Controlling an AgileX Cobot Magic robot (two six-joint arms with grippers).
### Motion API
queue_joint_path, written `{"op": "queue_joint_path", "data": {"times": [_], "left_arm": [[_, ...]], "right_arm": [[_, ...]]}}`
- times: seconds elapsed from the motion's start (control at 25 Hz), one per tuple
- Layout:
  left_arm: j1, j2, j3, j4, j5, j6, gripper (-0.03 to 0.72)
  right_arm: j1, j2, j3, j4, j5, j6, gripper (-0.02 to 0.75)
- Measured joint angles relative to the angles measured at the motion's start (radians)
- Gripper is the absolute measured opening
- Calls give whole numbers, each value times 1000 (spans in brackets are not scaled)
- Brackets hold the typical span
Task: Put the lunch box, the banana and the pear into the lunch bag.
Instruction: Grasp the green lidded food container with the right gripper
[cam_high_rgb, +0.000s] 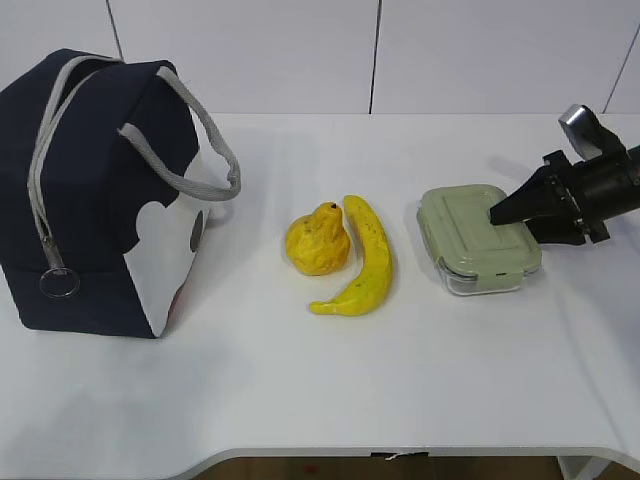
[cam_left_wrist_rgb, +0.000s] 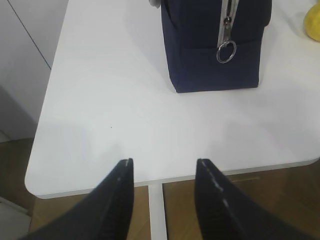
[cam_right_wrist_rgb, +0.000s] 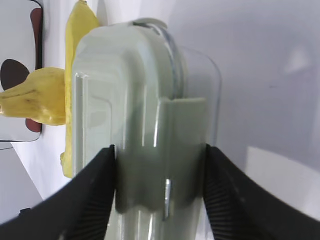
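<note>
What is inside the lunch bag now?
That cannot be seen: the lunch bag has its zipper open, but the inside is hidden from this angle. The lunch box, banana and pear all lie outside on the table.

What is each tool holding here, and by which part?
The right tool straddles the lunch box at its clip end, fingers at each side of the lid; a firm grip cannot be confirmed. The left tool is open and holds nothing.
</note>
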Motion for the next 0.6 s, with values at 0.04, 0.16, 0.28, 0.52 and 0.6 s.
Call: {"op": "queue_joint_path", "data": {"times": [0.04,0.16,0.28,0.52,0.6], "left_arm": [[0,0,0,0,0,0,308],[0,0,0,0,0,0,308],[0,0,0,0,0,0,308],[0,0,0,0,0,0,308],[0,0,0,0,0,0,308]], "right_arm": [[0,0,0,1,0,0,415],[0,0,0,7,2,0,400],[0,0,0,9,5,0,387],[0,0,0,9,5,2,373],[0,0,0,9,5,4,372]]}}
